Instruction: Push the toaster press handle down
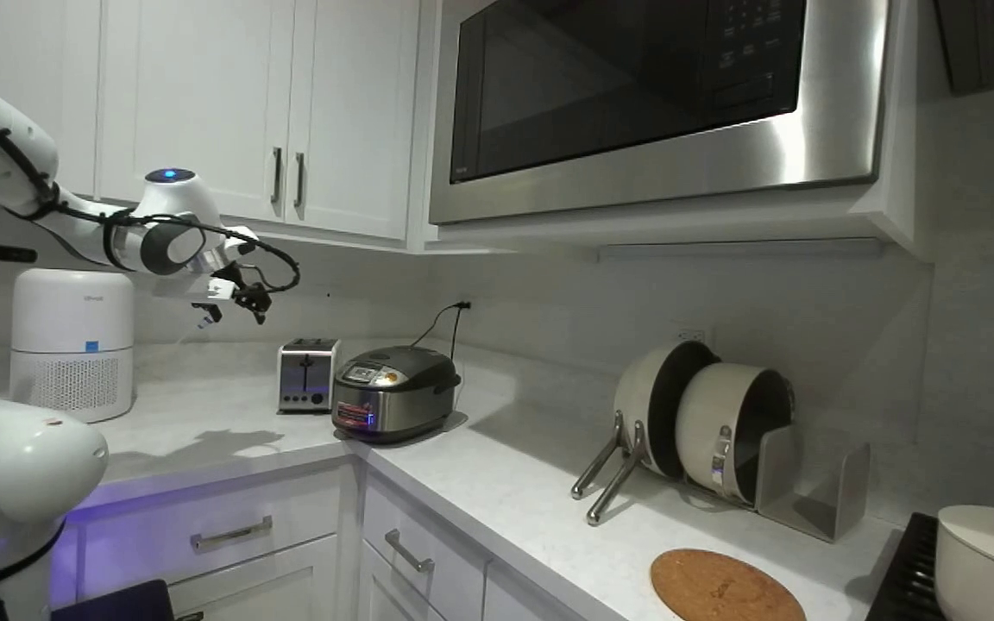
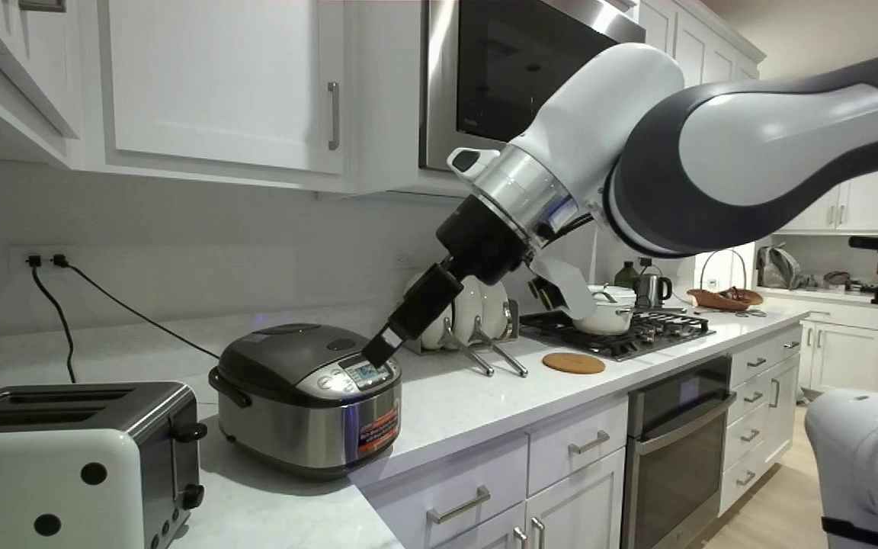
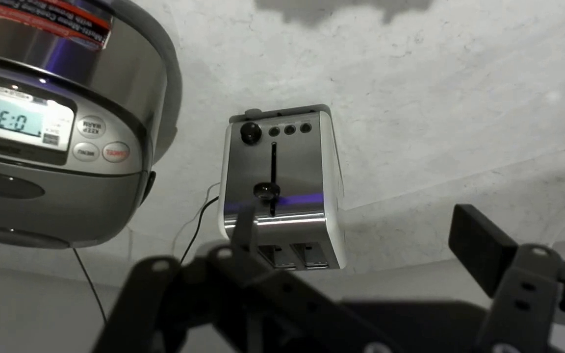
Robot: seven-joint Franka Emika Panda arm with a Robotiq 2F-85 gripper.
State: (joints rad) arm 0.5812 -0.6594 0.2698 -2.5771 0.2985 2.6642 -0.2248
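Observation:
The toaster [image 1: 297, 395] is a small boxy appliance with a silver-grey front and white sides. It stands on the counter in both exterior views, with white, black-dotted sides showing close up [image 2: 50, 473]. In the wrist view the toaster [image 3: 292, 157] appears upside down. Its black press handle [image 3: 267, 191] is near the upper end of the front slot; the handle also shows in an exterior view [image 2: 190, 432]. My gripper [image 3: 362, 238] is open and empty. In both exterior views the gripper [image 1: 232, 313] is above counter height, also seen side-on [image 2: 384, 345].
A round steel rice cooker [image 1: 393, 397] stands right beside the toaster; it also shows in the wrist view [image 3: 66, 122]. A white air purifier [image 1: 72, 345] stands on the counter. Cabinets [image 1: 204, 103] hang above. Pans [image 1: 726, 423] stand in a rack farther along. Cords [image 2: 134, 309] run behind the cooker.

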